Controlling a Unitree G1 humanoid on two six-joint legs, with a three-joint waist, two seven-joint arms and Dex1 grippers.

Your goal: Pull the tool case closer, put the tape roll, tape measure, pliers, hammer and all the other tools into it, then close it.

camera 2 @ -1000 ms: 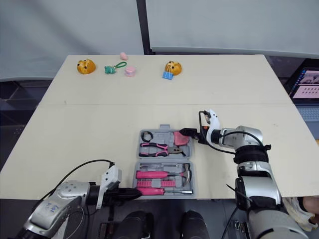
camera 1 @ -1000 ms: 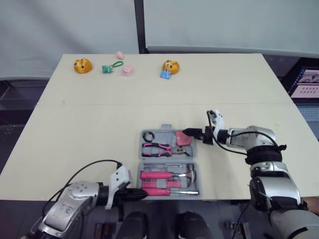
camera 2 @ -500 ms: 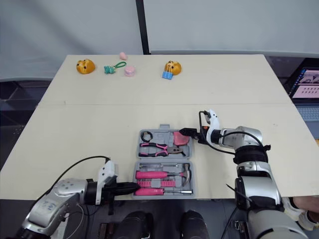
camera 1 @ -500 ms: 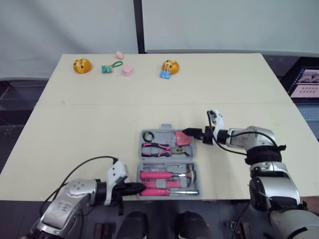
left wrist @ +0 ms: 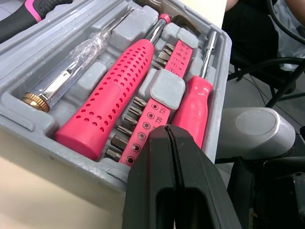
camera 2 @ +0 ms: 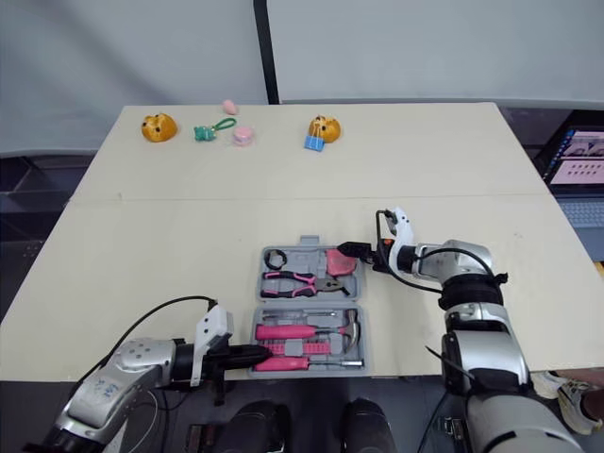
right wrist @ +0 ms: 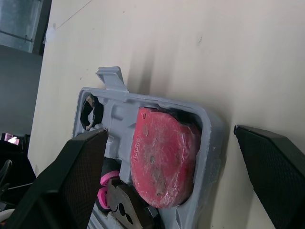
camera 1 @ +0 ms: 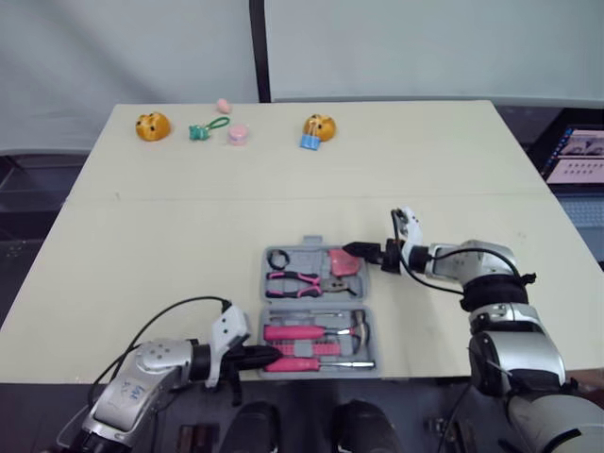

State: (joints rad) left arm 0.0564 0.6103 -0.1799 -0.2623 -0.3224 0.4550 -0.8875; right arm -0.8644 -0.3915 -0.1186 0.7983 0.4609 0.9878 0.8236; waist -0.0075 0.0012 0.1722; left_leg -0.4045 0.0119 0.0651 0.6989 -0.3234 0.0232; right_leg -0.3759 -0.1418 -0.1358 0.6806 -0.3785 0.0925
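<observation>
Spread right gripper (camera 1: pixel 357 251) flanking the far-right corner of the case (camera 1: pixel 310 257), open flat near the table's (camera 1: pixel 189 236) front edge with hinge (camera 1: pixel 316 302) running left-right; clenched, empty left gripper (camera 1: pixel 264 357) at its near-left corner.

Spread right pincer (right wrist: pixel 169 130) faces tool case (right wrist: pixel 212 125) corner holding tape measure (right wrist: pixel 164 160).
</observation>
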